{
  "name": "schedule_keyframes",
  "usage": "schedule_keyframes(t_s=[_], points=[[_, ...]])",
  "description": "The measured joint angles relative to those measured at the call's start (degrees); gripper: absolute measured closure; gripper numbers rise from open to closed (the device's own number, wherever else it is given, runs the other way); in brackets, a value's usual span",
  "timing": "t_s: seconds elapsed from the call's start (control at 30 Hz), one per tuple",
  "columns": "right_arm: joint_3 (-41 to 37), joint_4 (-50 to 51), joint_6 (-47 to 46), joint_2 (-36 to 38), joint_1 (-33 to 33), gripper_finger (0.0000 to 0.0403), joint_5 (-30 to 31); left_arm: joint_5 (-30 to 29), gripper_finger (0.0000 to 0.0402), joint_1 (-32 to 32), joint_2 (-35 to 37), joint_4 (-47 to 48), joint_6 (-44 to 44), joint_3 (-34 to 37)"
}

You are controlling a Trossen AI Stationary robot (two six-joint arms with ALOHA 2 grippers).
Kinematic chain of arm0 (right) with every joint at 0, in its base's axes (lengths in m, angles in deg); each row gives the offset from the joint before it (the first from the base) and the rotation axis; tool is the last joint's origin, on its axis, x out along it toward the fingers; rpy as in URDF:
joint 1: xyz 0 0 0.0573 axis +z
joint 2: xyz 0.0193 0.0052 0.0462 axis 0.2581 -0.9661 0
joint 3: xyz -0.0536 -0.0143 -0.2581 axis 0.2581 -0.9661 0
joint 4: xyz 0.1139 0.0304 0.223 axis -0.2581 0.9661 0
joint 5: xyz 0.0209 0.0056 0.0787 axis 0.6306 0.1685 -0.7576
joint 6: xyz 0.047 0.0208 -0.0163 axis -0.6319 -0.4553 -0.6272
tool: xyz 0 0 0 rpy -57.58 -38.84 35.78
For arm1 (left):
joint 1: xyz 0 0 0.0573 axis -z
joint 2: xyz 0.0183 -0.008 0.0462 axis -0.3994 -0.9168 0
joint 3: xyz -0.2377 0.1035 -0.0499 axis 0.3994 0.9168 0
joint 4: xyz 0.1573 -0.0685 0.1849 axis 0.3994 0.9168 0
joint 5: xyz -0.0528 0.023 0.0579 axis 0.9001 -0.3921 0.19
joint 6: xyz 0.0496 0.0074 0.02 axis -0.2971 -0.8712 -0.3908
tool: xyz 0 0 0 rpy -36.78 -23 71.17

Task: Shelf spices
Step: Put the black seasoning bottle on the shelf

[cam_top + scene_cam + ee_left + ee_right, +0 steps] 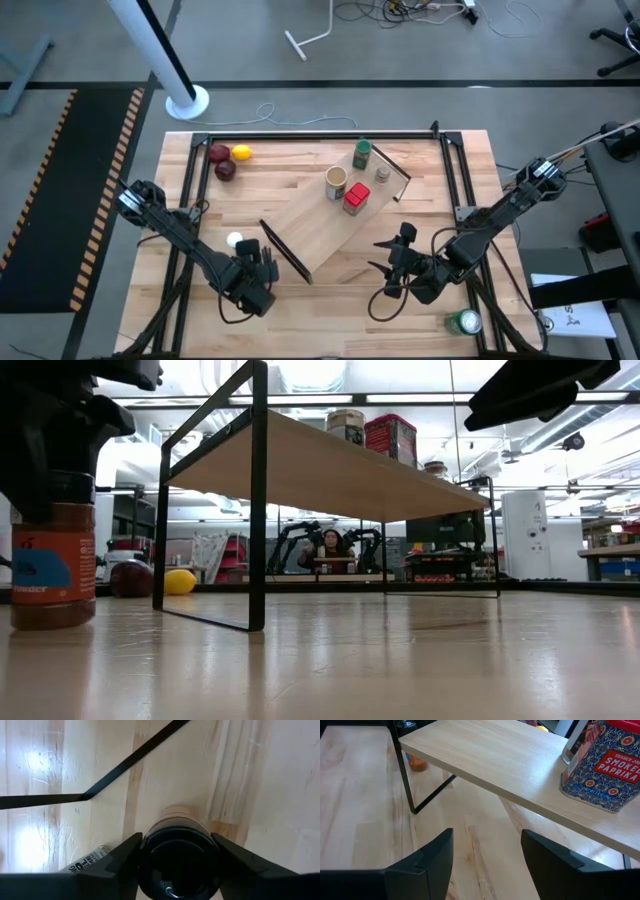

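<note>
The left gripper (177, 857) clamped the black-lidded jar (179, 865) standing on the table (200, 170) beside the shelf (320, 225) (four jars already stood on its far end), while the right gripper (487, 855) hovered near the shelf's other side, fingers parted and empty.

- Slatted pale wooden tabletop (330, 275), black frame along its edges.
- Two dark red round fruits (222, 162) and one yellow round fruit (241, 153), far-left corner, close together.
- Green drink can (464, 322), near-right edge.
- White pole on round base (187, 102), floor beyond table.
- Seated person (328, 546), far back in the room.
</note>
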Motion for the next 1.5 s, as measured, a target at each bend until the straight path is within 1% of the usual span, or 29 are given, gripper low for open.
schedule_keyframes(t_s=[0.2,0.3,0.4,0.5,0.77,0.87,0.97,1.07,1.13,1.4,1.5], points=[[0.0,0.0,0.0,0.0,0.0,0.0201,0.0,3.1,0.0213,-0.8,0.2,0.0,0.0,-0.1],[0.0,0.1,0.0,0.0,0.0,0.0201,0.0,8.6,0.0213,-1.3,0.3,-0.3,-0.9,-1.4],[0.0,0.2,0.0,0.0,0.0,0.02,0.0,12.6,0.0213,-1.6,0.8,-0.4,-2.5,-4.4],[0.0,0.3,-0.1,0.0,0.0,0.0197,0.0,13.4,0.0213,-1.7,1.3,-0.6,-5.1,-9.0],[-0.1,1.0,-0.5,0.0,0.0,0.0203,0.0,12.8,0.0213,-1.7,2.0,-1.0,-13.0,-25.1],[-0.1,1.0,-0.5,0.0,0.0,0.0203,0.0,9.7,0.0213,-1.8,2.0,-1.1,-16.3,-30.3],[-0.1,1.3,-1.0,0.0,0.0,0.0203,0.0,6.2,0.0211,-2.7,2.0,-1.0,-18.7,-34.0],[-0.1,1.8,-1.3,0.0,0.0,0.0203,0.0,3.4,0.0211,-4.5,2.0,-0.8,-20.1,-36.4],[-0.1,1.8,-1.4,0.0,0.0,0.0203,0.0,2.6,0.0211,-6.3,2.0,-0.9,-20.8,-37.3],[-0.1,1.8,-1.5,0.0,0.0,0.02,0.0,2.7,0.021,-16.0,2.0,4.7,-20.7,-37.6],[-0.1,1.8,-1.5,0.0,0.0,0.0198,0.0,2.9,0.0209,-19.4,2.0,5.1,-19.2,-37.6]])
